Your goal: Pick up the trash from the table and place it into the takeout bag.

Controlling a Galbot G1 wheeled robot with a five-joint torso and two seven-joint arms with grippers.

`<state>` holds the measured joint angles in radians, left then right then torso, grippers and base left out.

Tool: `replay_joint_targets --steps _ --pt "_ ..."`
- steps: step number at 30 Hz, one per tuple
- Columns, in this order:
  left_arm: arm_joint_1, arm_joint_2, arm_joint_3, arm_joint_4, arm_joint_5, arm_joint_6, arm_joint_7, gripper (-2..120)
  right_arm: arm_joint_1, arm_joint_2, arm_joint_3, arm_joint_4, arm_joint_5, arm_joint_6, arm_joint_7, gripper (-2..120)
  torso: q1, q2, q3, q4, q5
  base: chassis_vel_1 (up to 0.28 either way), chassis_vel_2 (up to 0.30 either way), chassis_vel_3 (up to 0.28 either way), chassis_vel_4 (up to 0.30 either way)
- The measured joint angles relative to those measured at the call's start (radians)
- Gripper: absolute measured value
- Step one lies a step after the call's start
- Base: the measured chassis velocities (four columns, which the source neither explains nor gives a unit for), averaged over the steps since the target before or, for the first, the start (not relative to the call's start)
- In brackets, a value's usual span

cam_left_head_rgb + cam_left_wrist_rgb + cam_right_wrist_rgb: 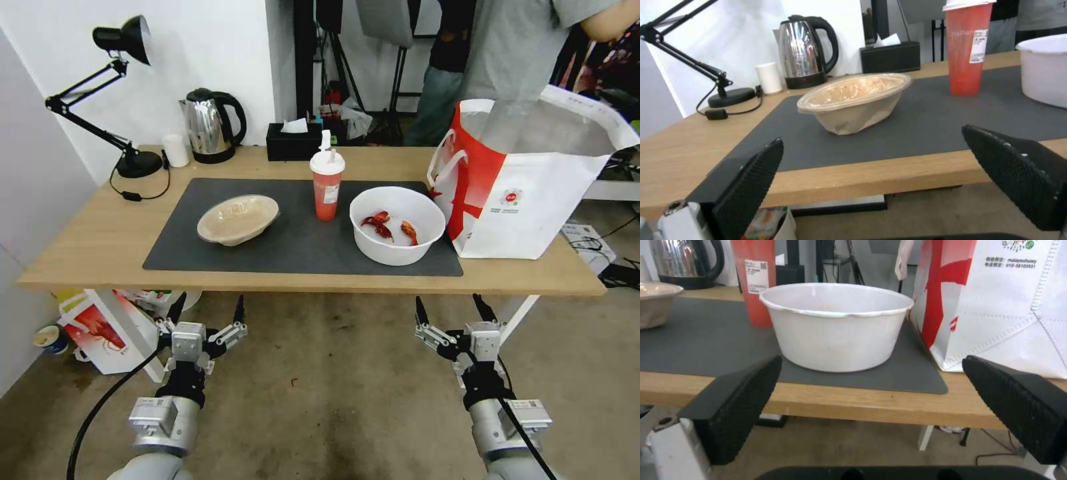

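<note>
The left pincer (pixel 207 309) and right pincer (pixel 452 310) hang open before the bench's (pixel 100 233) near edge. On its mat: beige bowl (pixel 237 218), probably light, pinch its rim; red cup (pixel 327 185), likely tippy; white crayfish bowl (pixel 397 225) beside the takeout bag (pixel 533 193).

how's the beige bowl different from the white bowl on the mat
The beige bowl is shallow, with sloping sides; the white bowl is deeper, with straighter walls. Both bowls stand level. The white bowl holds red crayfish scraps; the beige bowl looks empty apart from a clear film. The beige bowl lies left of the red drink cup, the white bowl right, beside the takeout bag. Both rest on the dark grey mat.
</note>
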<state>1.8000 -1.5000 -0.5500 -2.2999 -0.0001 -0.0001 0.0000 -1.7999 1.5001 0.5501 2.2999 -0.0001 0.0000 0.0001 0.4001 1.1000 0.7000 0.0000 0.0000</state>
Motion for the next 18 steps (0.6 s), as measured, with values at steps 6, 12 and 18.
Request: replay_joint_targets --steps 6,12,18 --pt "0.0 0.0 0.0 0.0 0.0 0.0 0.0 100 0.0 0.0 0.0 0.0 0.0 0.0 0.0 100 0.0 0.0 0.0 0.0 0.0 0.0 0.0 0.0 0.0" --pt "0.0 0.0 0.0 0.0 0.0 0.0 0.0 100 0.0 0.0 0.0 0.0 0.0 0.0 0.0 100 0.0 0.0 0.0 0.0 0.0 0.0 0.0 0.0 0.0" --pt "0.0 0.0 0.0 0.0 0.0 0.0 0.0 100 0.004 -0.003 -0.002 0.002 0.0 0.0 0.001 100 0.0 0.0 0.0 0.0 0.0 0.0 0.0 0.0 0.0"
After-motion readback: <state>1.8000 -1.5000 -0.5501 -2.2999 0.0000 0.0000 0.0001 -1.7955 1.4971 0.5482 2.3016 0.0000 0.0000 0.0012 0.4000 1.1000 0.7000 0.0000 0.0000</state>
